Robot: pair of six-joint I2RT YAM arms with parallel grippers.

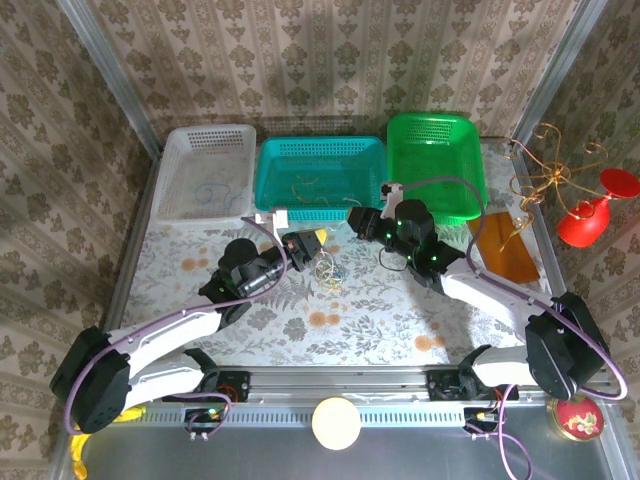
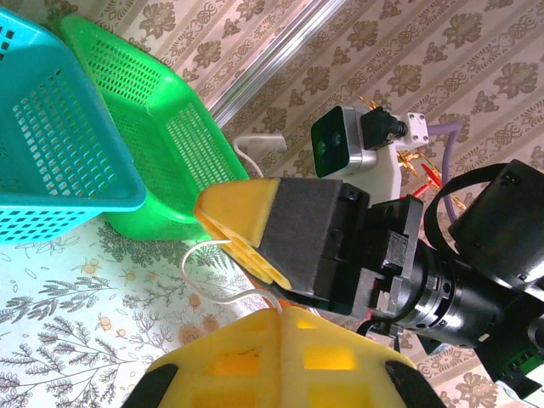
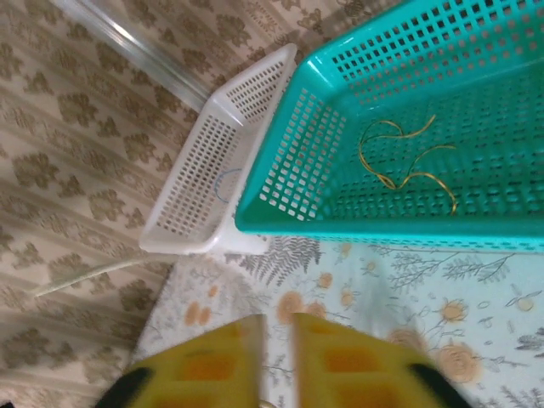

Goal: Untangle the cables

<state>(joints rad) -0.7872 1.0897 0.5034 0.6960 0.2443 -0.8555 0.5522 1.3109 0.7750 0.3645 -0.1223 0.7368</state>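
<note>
A small clump of cables [image 1: 328,272] lies on the floral table between my two grippers. My left gripper [image 2: 280,313] is shut on a pale white cable [image 2: 197,287] that loops up to the yellow finger [image 2: 242,223] of the right gripper. I cannot tell whether that end is pinched there. My right gripper [image 3: 276,344] hovers over the table in front of the baskets, its blurred yellow fingers nearly together. Gold cables [image 3: 408,161] lie in the teal basket [image 3: 280,195]. A blue cable [image 3: 225,183] lies in the white basket [image 3: 183,212].
Three baskets stand in a row at the back: white [image 1: 175,190], teal [image 1: 268,180], green [image 1: 475,160]. A gold curly wire stand [image 1: 545,180], a red object [image 1: 590,215] and an amber sheet [image 1: 505,250] sit at the right. Purple cords run along both arms.
</note>
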